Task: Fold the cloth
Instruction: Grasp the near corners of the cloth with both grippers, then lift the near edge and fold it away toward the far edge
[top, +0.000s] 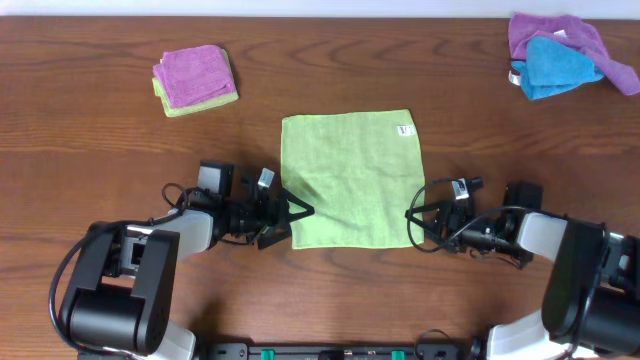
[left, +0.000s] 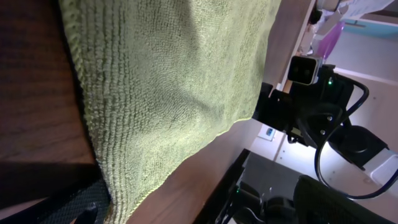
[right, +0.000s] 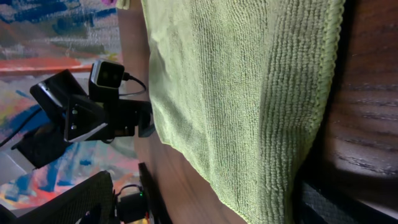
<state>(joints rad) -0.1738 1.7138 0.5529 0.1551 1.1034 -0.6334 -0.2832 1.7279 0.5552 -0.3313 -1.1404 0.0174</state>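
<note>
The lime yellow-green cloth (top: 350, 175) lies flat and spread in the middle of the table, its white tag (top: 405, 129) near the far right corner. My left gripper (top: 297, 222) lies low on the table at the cloth's near left corner, its fingers spread around the edge. My right gripper (top: 412, 228) is at the near right corner, fingers spread the same way. In the left wrist view the cloth (left: 168, 81) fills the middle of the frame, with a finger pad at the bottom left. In the right wrist view the cloth (right: 249, 93) runs down to a finger at the bottom right.
A folded purple cloth on a pale green one (top: 195, 78) sits at the back left. A crumpled purple cloth and a blue cloth (top: 560, 62) lie at the back right. The table's front edge is close behind both arms.
</note>
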